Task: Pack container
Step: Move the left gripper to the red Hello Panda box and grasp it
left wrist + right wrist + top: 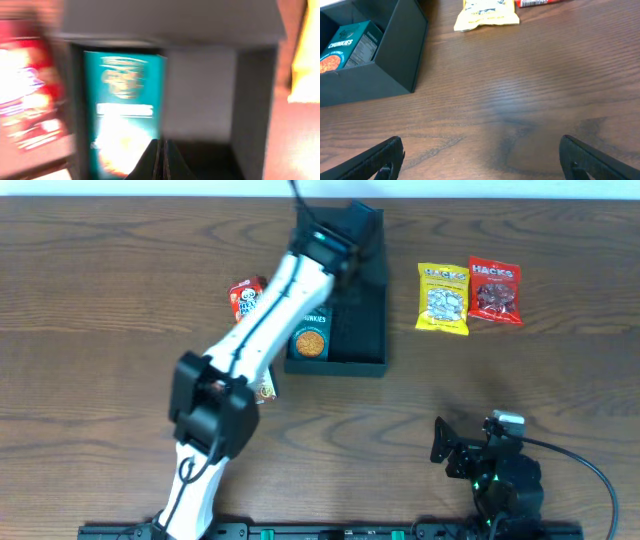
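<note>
The left gripper (160, 162) hangs over the black, matte, square rigid container (340, 366). Its fingers seem pressed together with nothing between them, though the wrist view is badly blurred. The container sits at 12 o'clock on the brown wooden table (120, 300). A small teal cardboard cookie carton (311, 338) lies flat inside it, against the wall at 9 o'clock. The other half of the floor is bare.

My reading is that one item is packed and the arm is between placements. The next move calls for lifting clear of the walls, spreading the fingers and reaching for a loose pack.

The nearest is a red crinkly foil snack pack (245, 298), just beside the container at 9 o'clock. A yellow plastic snack bag (443, 298) and a red plastic snack bag (495, 292) lie side by side at 3 o'clock, apart from it.

The right gripper (480, 156) rests low at 5 o'clock, jaws spread wide and holding nothing.
</note>
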`<control>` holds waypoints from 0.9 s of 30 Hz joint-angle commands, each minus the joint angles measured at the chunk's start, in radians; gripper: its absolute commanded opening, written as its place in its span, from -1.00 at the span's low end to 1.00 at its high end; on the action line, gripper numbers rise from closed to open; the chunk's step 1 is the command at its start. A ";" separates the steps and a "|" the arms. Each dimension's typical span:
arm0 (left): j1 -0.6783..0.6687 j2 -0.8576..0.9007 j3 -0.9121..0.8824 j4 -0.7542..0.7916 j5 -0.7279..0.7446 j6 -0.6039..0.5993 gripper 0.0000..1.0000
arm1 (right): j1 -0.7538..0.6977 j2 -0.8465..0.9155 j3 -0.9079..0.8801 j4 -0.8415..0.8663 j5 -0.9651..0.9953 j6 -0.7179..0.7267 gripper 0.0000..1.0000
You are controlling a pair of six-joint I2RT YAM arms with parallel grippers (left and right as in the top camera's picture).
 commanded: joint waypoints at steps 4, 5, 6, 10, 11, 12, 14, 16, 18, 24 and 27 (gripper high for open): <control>0.186 -0.053 0.017 -0.052 -0.062 -0.155 -0.88 | 0.005 -0.006 -0.010 -0.002 0.003 0.006 0.98; 0.217 -0.053 0.010 -0.051 -0.036 -0.160 -0.88 | 0.005 -0.006 -0.010 -0.002 0.003 0.007 0.99; 0.242 -0.053 0.004 -0.050 -0.014 -0.160 -0.88 | 0.005 -0.006 -0.010 -0.002 0.003 0.007 0.99; 0.313 -0.052 -0.031 -0.031 0.002 -0.156 -0.88 | 0.005 -0.006 -0.010 -0.002 0.003 0.007 0.99; 0.325 -0.051 -0.042 -0.030 0.001 -0.153 -0.88 | 0.005 -0.006 -0.010 -0.002 0.003 0.006 0.99; 0.334 -0.048 -0.054 -0.029 0.003 -0.147 -0.88 | 0.005 -0.006 -0.010 -0.002 0.003 0.006 0.99; 0.339 -0.047 -0.088 -0.016 0.015 -0.148 -0.53 | 0.005 -0.006 -0.010 -0.002 0.003 0.007 0.99; 0.339 -0.047 -0.127 0.005 0.039 -0.148 0.23 | 0.005 -0.006 -0.010 -0.002 0.003 0.007 0.98; 0.336 -0.047 -0.178 0.046 0.085 -0.148 0.59 | 0.005 -0.006 -0.010 -0.002 0.003 0.006 0.98; 0.333 -0.047 -0.308 0.140 0.120 -0.166 0.91 | 0.005 -0.006 -0.010 -0.002 0.003 0.006 0.98; 0.337 -0.047 -0.330 0.165 0.103 -0.182 0.91 | 0.005 -0.006 -0.010 -0.002 0.003 0.006 0.99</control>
